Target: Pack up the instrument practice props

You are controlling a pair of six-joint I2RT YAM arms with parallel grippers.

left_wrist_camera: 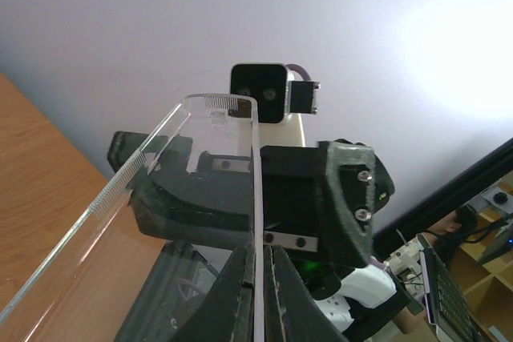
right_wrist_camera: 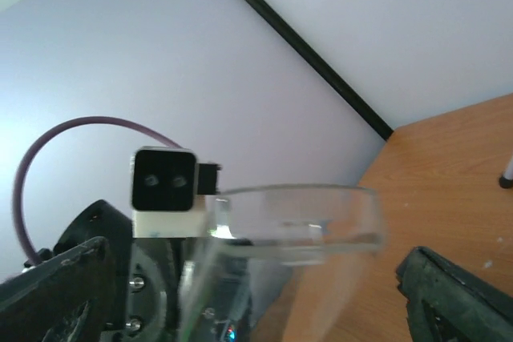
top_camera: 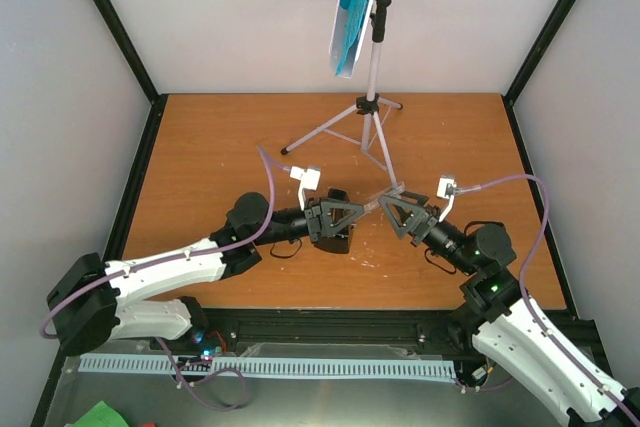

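The grey tripod music stand (top_camera: 372, 117) stands at the back of the table, with cyan sheet-music pages (top_camera: 352, 2) on its tilted tray. My left gripper (top_camera: 352, 213) is shut on the thin wall of a clear plastic box (left_wrist_camera: 160, 198), seen edge-on between its fingers (left_wrist_camera: 240, 286). My right gripper (top_camera: 393, 206) faces it, open, its fingers (right_wrist_camera: 449, 294) wide apart on either side of the box's rounded rim (right_wrist_camera: 296, 226). A dark shape (top_camera: 338, 241) lies under my left gripper; I cannot tell if it is the black metronome.
The tripod's legs (top_camera: 320, 132) spread over the back middle of the table, one reaching toward the grippers. Black frame posts (top_camera: 125, 197) and white walls close the left, right and back sides. A cable tray (top_camera: 260, 367) runs along the near edge.
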